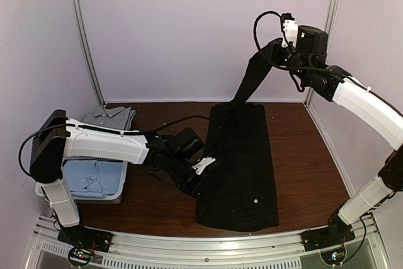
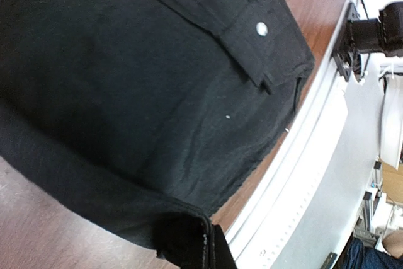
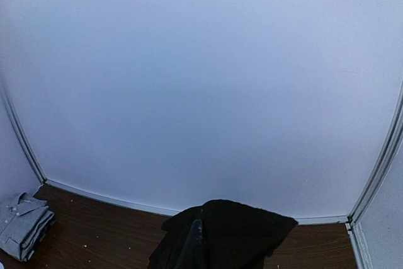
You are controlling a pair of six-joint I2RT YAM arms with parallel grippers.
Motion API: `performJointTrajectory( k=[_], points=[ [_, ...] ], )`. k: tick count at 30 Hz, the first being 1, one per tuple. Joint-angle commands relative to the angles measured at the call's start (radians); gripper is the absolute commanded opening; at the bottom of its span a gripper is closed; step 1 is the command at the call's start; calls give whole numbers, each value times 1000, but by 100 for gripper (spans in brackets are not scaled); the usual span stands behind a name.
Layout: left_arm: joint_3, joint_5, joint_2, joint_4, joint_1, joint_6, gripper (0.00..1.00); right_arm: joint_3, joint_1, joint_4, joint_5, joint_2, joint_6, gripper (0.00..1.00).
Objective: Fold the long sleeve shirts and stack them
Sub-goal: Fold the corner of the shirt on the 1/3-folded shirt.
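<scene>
- Since the black shirt [image 1: 242, 168] is only partly folded, I'd put this job around the middle: 1 shirt looks done, 1 is in hand, 1 isn't started.
- Nearest the arm bases, the black shirt lies in a long narrow strip down the middle of the bench [image 1: 308, 155], with its near hem close to the front edge. It's plain, soft, matte cloth. A cuff [image 2: 252, 42] lies on top with 1 metal snap [image 2: 261, 28], and there's a tiny white mark [image 2: 227, 116] nearby.
- The left claw [image 1: 204, 167] sits low at the strip's left edge. I can't tell if it's pinching the cloth or just resting there.
- Left of that, the light blue shirt [image 1: 91, 177] lies loose in the white basket [image 1: 101, 198], so it looks untouched.
- Behind the basket, the grey shirt [image 1: 112, 118] is neatly folded on the bench, with nothing stacked on it yet.
- Farthest back and up high, the right claw [image 1: 280, 45] is clamped on the black shirt's sleeve [image 1: 252, 80], which hangs stretched down to the strip.
</scene>
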Motion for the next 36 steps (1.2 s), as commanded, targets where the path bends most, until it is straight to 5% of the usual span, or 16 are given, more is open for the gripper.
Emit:
performJointTrajectory(
  k=[1, 22, 30, 36],
  points=[
    [61, 95, 32, -16, -15, 72, 0, -36, -23, 0, 45, -31, -19, 0],
    [231, 225, 211, -46, -32, 134, 0, -59, -80, -21, -12, -3, -4, 0],
    [242, 211, 229, -28, -32, 129, 22, -116, -81, -58, -74, -26, 9, 0],
    [240, 261, 190, 58, -5, 82, 45, -257, -80, -25, -275, -81, -5, 0]
  ],
)
